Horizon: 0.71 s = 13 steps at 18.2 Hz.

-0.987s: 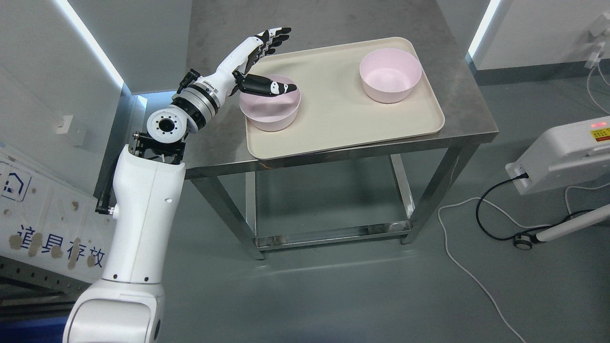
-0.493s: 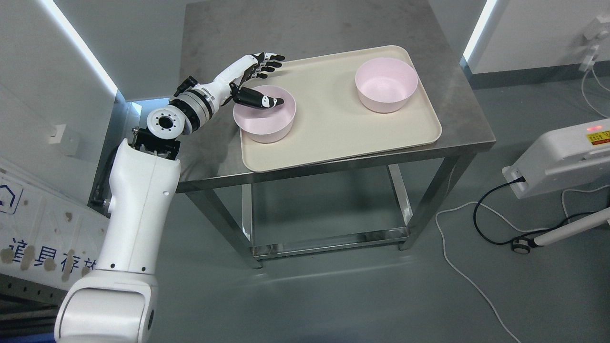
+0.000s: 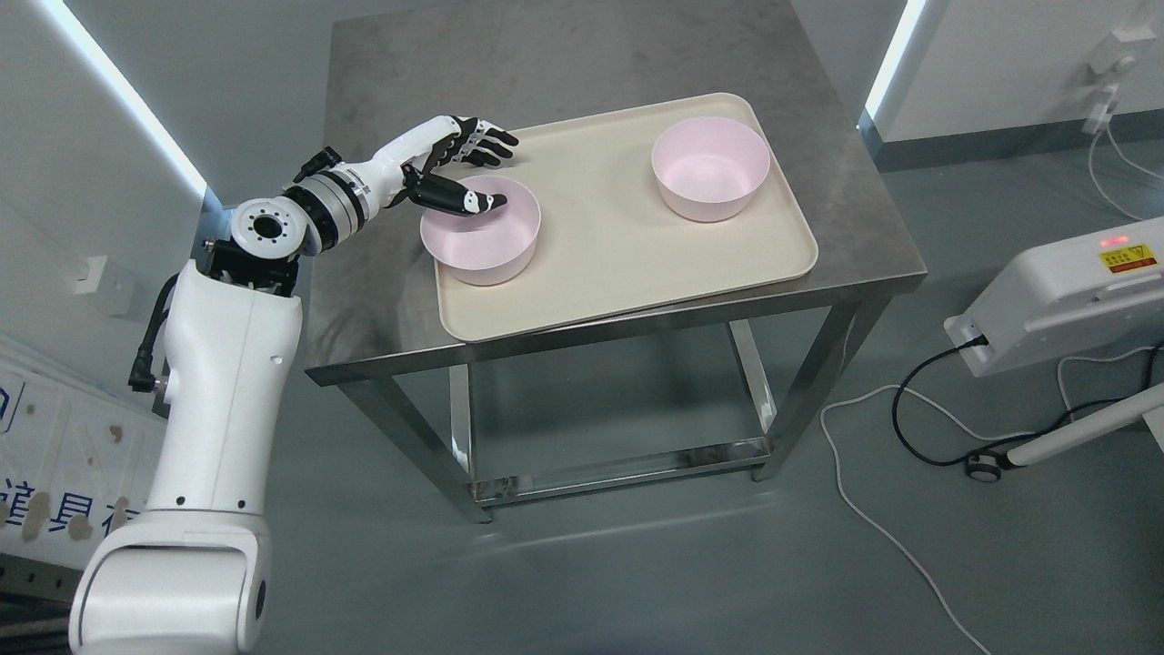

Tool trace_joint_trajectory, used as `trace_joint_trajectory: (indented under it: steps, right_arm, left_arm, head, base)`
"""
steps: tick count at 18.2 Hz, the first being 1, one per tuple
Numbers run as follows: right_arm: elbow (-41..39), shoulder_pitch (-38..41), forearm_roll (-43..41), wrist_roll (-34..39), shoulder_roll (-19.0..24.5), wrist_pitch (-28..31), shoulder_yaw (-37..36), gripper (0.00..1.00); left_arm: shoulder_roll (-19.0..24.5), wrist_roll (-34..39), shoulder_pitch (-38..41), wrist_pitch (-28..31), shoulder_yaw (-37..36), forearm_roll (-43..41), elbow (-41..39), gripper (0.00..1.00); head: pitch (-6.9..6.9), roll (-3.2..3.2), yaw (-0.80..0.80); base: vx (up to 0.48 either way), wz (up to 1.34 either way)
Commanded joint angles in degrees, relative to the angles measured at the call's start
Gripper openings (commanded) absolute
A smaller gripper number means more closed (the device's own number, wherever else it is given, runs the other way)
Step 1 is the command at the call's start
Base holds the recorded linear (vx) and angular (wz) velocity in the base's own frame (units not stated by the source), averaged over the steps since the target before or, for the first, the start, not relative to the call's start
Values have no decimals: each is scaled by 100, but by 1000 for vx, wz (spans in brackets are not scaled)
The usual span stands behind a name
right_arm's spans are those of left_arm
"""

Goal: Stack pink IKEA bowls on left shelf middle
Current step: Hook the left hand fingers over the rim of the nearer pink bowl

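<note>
Head view, left hand half-curled, thumb inside round matte pink bowl, smooth beige tray

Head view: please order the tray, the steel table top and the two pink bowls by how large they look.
1. Steel table top
2. Tray
3. The two pink bowls, left and right, look alike; I cannot rank them.

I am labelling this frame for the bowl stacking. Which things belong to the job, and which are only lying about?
Job:
- left bowl, thumb inside it
- right bowl
- left hand, open at the left bowl's rim
- tray under both bowls
- table

Lying about:
- white device on the right
- black cable
- white cable on the floor
</note>
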Motion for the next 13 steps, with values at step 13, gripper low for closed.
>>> trace_joint_trajectory:
  steps: [13]
  right_arm:
    - [0, -1, 0, -1, -100, 1, 0, 100]
  left_arm:
    - [-1, -62, 164, -1232, 76, -7, -229, 42]
  head:
    - [0, 0, 0]
  base:
    - [0, 0]
